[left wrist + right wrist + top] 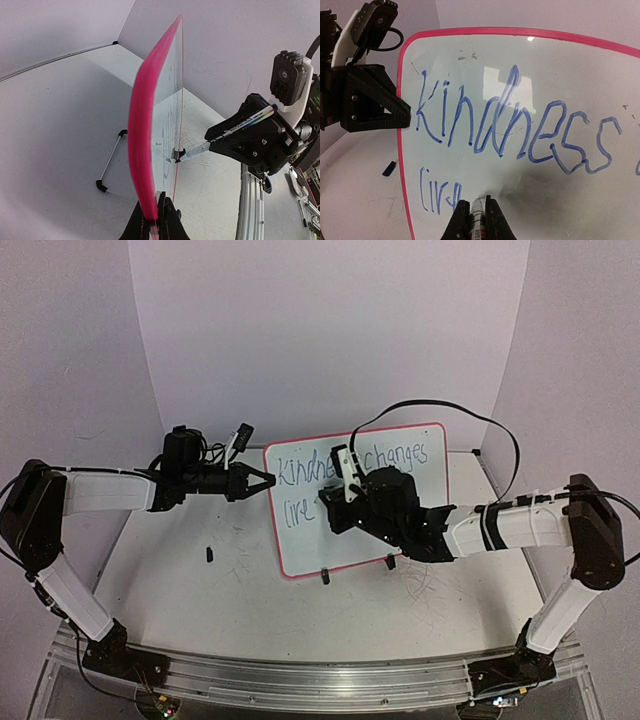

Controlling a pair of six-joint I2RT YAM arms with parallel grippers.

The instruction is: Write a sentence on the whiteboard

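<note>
The whiteboard stands upright mid-table, glossy white with a pink-red frame. My left gripper is shut on its left edge, and the jaws pinch the pink frame in the left wrist view. The sentence is in blue: "Kindness" then "changes", with a short second line below. My right gripper is shut on a marker. Its tip hovers just off the board, right of the second line. The marker also shows from the side, its tip a little short of the board face.
Two black clip feet hold the board's lower edge, and a wire stand props it from behind. A small dark cap lies on the table to the board's left. Grey scribbles mark the tabletop. A black cable loops above the board.
</note>
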